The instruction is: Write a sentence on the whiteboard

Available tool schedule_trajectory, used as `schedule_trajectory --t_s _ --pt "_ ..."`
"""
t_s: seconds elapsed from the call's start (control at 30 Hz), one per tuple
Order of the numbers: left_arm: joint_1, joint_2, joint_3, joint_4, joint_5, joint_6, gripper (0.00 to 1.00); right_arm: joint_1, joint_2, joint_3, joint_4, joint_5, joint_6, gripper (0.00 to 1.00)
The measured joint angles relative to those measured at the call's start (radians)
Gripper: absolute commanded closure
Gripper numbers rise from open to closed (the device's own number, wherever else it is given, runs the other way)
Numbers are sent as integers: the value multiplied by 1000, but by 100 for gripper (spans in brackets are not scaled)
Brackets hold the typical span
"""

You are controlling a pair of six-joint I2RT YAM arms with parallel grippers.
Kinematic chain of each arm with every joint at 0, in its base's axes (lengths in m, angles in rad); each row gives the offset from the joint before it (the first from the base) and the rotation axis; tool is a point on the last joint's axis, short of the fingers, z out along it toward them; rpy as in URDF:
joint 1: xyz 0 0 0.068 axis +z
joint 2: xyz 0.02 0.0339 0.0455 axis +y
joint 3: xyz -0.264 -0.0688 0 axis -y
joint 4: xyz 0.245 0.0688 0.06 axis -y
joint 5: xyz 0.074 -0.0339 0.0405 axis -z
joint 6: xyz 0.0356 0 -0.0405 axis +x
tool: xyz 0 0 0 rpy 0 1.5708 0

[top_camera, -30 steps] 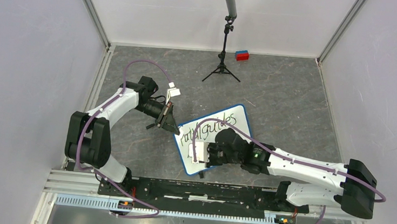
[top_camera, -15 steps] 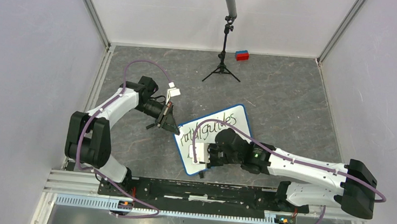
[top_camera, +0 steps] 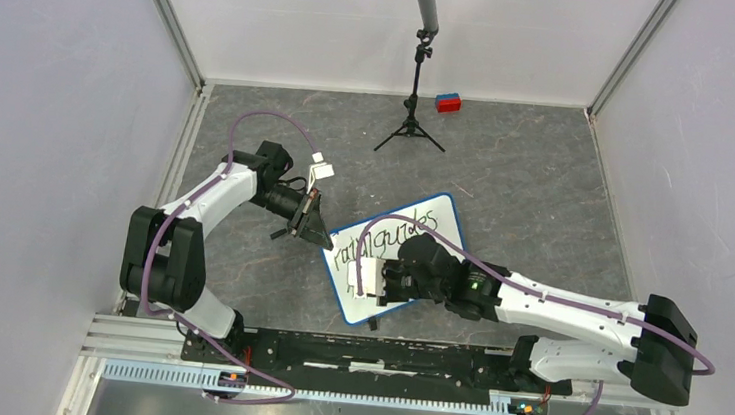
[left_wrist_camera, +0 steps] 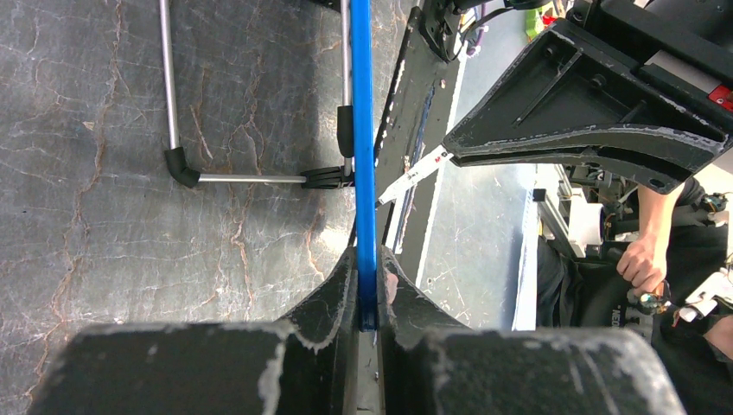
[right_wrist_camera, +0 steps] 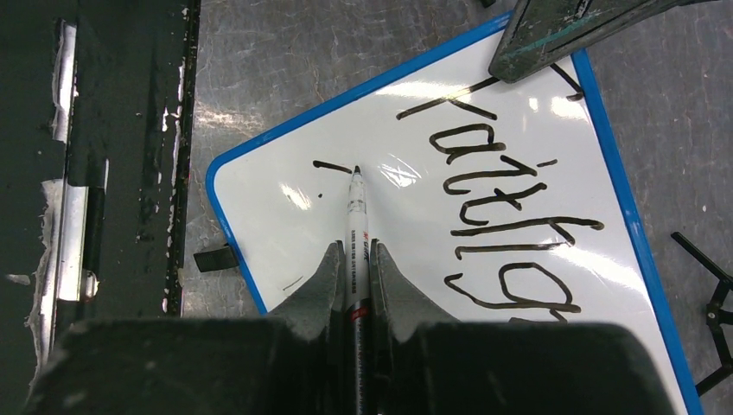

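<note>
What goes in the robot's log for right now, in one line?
left jaws: shut on whiteboard rim | right jaws: shut on marker, tip at board | sentence: top line written, second line barely started

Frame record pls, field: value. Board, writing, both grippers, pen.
board: flat white rectangular whiteboard with a blue rim, lying angled on the grey table
writing: black cursive sentence, first line written, second line barely begun
left gripper: shut on the whiteboard rim
right gripper: shut on a slim white marker
marker tip: at the start of the second line; contact unclear
</note>
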Motion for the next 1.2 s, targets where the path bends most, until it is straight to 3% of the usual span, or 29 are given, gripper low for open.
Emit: schedule_trajectory --t_s 1.2 --pt "0 0 0 2 -2 0 98 -55 -4 -11 -19 -9 23 100"
